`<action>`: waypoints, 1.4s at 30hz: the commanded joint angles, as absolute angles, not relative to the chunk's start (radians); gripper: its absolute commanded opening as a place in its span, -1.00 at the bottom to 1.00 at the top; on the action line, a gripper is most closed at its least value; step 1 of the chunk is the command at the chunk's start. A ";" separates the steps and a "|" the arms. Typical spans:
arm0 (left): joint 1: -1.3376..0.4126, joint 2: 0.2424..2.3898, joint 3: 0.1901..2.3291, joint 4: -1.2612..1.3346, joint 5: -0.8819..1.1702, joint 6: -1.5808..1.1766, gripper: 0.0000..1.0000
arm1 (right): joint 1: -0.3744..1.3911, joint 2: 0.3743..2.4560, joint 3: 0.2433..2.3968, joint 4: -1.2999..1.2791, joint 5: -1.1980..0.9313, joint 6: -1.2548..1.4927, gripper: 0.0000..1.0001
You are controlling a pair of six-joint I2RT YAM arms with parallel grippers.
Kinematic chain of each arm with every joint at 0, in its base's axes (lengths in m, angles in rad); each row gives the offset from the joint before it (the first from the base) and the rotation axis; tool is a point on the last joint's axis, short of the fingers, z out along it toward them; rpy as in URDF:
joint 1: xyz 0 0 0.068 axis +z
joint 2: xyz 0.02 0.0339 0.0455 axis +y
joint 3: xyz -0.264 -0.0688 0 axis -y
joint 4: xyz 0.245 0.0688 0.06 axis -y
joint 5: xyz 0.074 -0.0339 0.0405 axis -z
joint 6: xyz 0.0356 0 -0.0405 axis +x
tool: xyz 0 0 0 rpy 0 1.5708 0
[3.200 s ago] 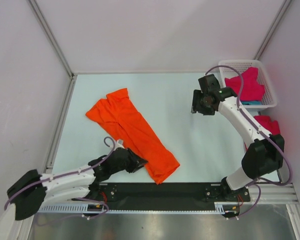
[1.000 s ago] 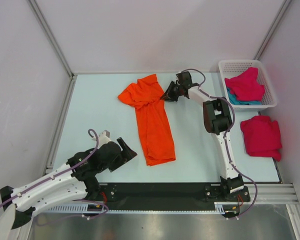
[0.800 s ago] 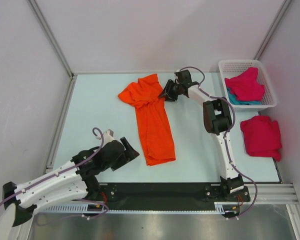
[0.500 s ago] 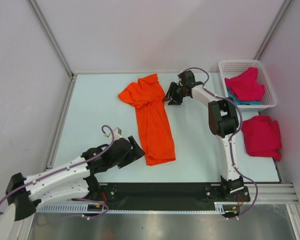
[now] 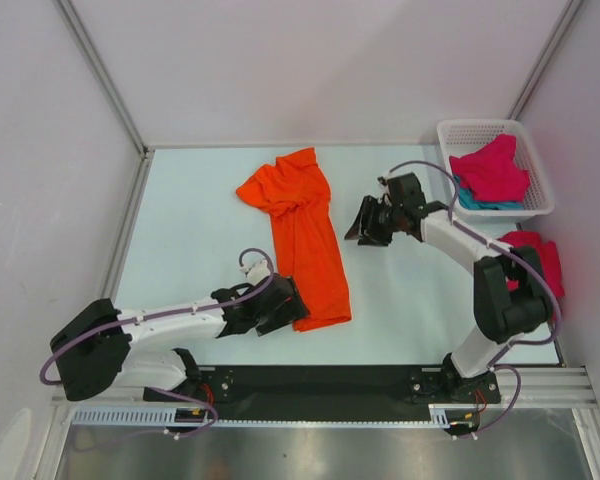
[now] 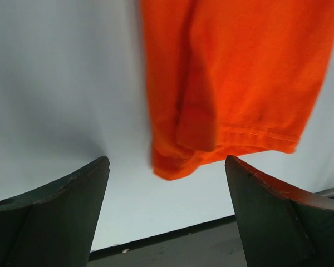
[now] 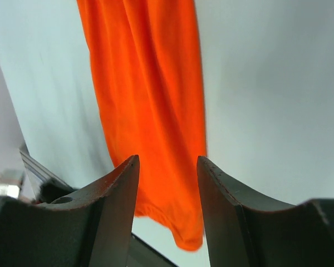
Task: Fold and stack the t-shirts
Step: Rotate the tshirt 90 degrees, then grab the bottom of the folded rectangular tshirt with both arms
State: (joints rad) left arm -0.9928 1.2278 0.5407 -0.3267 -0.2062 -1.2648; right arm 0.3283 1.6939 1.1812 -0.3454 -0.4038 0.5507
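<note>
Orange t-shirt [image 5: 302,235], near hem just ahead of wide-apart, empty left pincer [image 5: 291,304].

White arm links [image 5: 170,319], black joints [image 5: 505,305], looping purple cables [image 5: 420,163], dark wedge-shaped end effector fingers [image 6: 55,222]

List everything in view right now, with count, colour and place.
orange t-shirt: 1, bright orange, mid-table, folded into a long strip
loose magenta t-shirt: 1, magenta-red, heaped in the basket
teal t-shirt: 1, teal, in the basket under the magenta one
folded magenta t-shirt: 1, magenta-red, on the table at right, partly behind the right arm
mesh basket: 1, white, far right corner
table: 1, pale
left gripper: 1, black, open, at the orange t-shirt's near hem
right gripper: 1, black, open, empty, right of the orange t-shirt
</note>
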 commanded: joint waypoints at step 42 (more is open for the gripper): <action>-0.997 1.395 0.532 -0.146 -0.186 -1.229 -0.77 | 0.696 1.414 0.658 -0.215 -0.271 0.722 -0.51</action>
State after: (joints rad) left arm -0.9924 1.4364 0.5629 -0.0475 -0.1898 -1.2472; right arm 0.6659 1.4063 0.6674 -0.2584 -0.2844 0.6960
